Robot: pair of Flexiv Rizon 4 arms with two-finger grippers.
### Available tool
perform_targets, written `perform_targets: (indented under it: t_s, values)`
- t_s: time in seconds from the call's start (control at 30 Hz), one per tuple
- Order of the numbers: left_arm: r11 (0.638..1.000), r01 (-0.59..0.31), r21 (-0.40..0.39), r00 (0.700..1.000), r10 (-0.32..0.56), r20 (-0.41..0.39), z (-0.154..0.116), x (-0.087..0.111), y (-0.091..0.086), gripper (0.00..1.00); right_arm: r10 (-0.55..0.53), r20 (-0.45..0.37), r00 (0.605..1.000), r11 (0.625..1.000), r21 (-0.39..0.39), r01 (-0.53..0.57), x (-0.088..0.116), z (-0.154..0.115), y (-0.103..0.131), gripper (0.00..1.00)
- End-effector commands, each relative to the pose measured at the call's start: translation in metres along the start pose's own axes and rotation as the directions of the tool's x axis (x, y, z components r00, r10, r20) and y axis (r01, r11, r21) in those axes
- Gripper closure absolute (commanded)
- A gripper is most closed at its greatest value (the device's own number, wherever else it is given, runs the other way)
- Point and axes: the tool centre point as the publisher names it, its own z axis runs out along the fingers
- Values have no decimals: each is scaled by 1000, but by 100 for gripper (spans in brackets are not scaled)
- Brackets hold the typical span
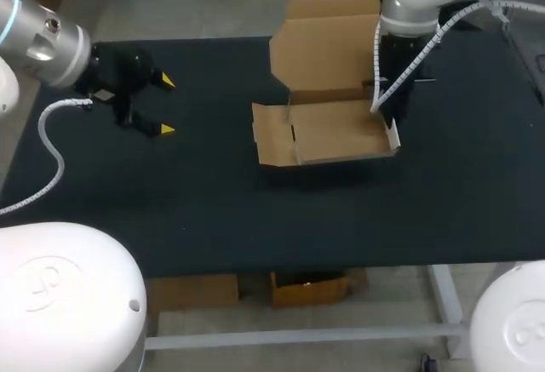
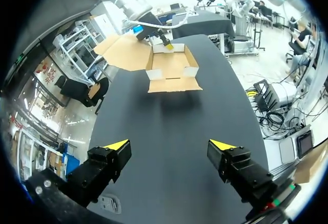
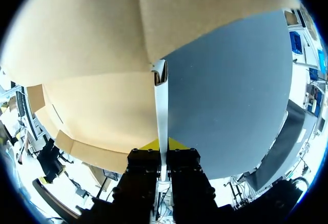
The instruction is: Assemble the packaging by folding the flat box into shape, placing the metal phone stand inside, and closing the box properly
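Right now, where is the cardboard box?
In the head view the cardboard box is held right of centre above the table, its right wall pinched in the right gripper, far from the left gripper.

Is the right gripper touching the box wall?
Touching. The right wrist view shows the right gripper shut on the box wall, one yellow tip against each face.

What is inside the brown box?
Only bare cardboard shows inside the box; nothing lies in it. The right gripper pinches its side wall, and the right arm hides that corner from above.
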Motion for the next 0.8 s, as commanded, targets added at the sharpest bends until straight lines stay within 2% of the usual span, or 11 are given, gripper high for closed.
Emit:
perform_targets:
  t_s: [0.03, 0.33, 0.57, 0.8]
  values:
    - [1000, 18, 0, 1000, -18, -15, 8, -4, 2, 0, 4, 3, 1000, 1000, 28, -4, 9, 2, 2, 100]
    - [999, 52, -11, 998, -53, -22, 11, 2, 11, 0, 63, -27, 998, 993, 99, -60, 32, 26, -10, 100]
    - [998, 58, -20, 998, -59, -31, 13, 5, 15, 0, 70, -26, 997, 990, 124, -66, 40, 35, -14, 100]
    - [999, 42, -20, 996, -43, -76, 16, 8, 19, 0, 63, -23, 998, 989, 136, -59, 48, 48, -13, 100]
